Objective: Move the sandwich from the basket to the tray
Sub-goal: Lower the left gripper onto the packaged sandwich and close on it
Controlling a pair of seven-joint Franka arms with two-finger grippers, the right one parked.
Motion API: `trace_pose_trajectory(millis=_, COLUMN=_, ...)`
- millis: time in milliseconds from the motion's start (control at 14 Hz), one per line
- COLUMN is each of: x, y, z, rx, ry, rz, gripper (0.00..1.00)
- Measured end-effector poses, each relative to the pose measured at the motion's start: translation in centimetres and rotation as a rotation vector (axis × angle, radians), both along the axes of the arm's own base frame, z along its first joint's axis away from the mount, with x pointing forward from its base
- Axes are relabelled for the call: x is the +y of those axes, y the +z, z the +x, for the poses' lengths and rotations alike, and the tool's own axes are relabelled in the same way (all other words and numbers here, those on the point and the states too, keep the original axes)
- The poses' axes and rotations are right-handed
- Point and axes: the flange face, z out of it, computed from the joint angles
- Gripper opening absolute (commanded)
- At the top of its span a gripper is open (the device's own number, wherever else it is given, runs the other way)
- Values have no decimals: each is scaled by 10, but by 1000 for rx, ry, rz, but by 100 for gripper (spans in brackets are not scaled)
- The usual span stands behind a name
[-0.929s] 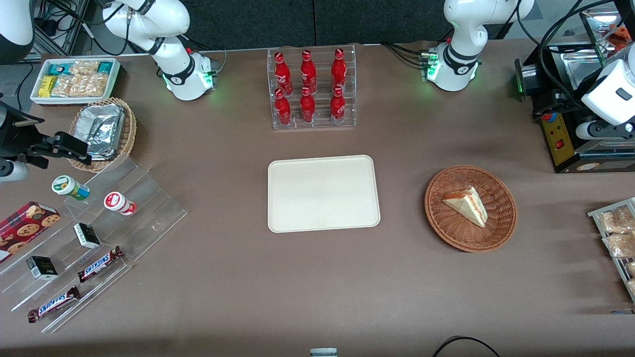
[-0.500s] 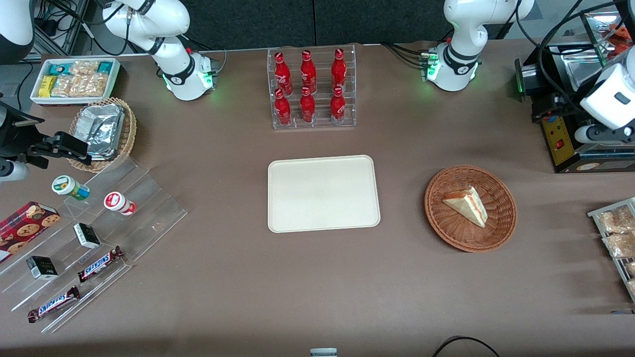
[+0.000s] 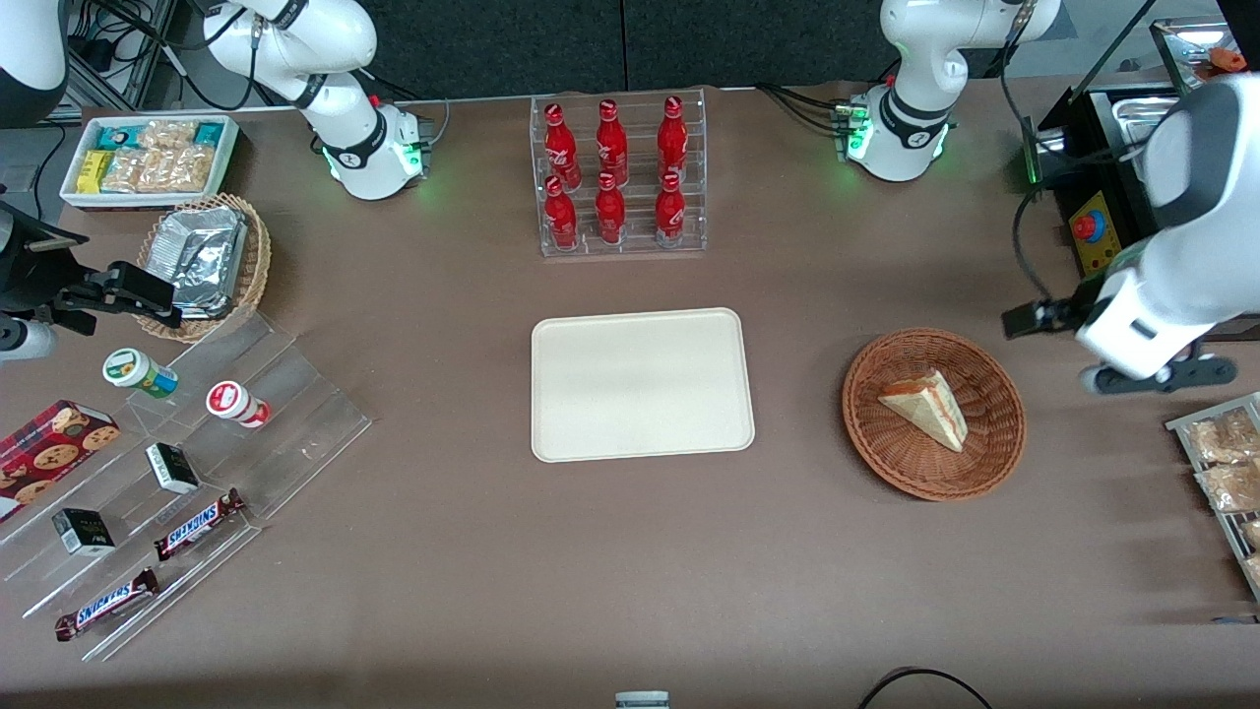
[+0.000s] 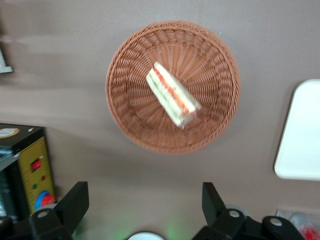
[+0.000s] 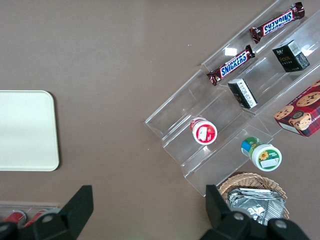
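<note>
Fingers (image 4: 76, 200) of your gripper (image 4: 144, 200) are standing wide apart, gripping nothing, hovering above the table just beside the basket (image 4: 220, 120) toward the working arm's end. You are seeing the sandwich (image 3: 925, 407) lying inside that basket at right of centre in the front frame, well apart from the tray (image 3: 640, 384) at mid-frame.

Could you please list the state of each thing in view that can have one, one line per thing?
sandwich: lying on its side in the basket, not gripped.
basket: upright, holding only the sandwich.
tray: flat on the table, nothing on it.
gripper: open, holding nothing, above the table beside the basket.
bottles: six, capped, standing in the clear rack.
</note>
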Motion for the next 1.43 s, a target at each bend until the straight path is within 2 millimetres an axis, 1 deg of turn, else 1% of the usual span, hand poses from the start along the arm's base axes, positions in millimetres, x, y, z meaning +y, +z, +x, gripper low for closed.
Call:
trace_pose_trajectory(millis=143, x=-3, y=-40, z=2, rx=-30, ry=77, rz=12, gripper=100)
trace_pose_trajectory(millis=357, x=-17, y=-91, z=-6, rx=-72, ry=244, rz=38, gripper=100)
trace_pose_trajectory(millis=571, x=-22, y=-130, z=-14, rx=-132, ry=444, rz=53, gripper=100)
trace_pose_trajectory(millis=786, x=-25, y=-169, z=-30, rx=-172, ry=553, rz=49, gripper=100)
trace_pose_trajectory(millis=857, x=-26, y=-179, z=-35, rx=-188, ry=582, rz=45, gripper=100)
trace_pose_trajectory(millis=1000, x=-26, y=-194, z=-44, rx=-197, ry=609, rz=42, gripper=100)
trace_pose_trajectory(millis=1214, x=-25, y=-206, z=-49, rx=-208, ry=620, rz=37, gripper=100)
trace_pose_trajectory(millis=1429, x=-25, y=-224, z=-54, rx=-216, ry=623, rz=30, gripper=100)
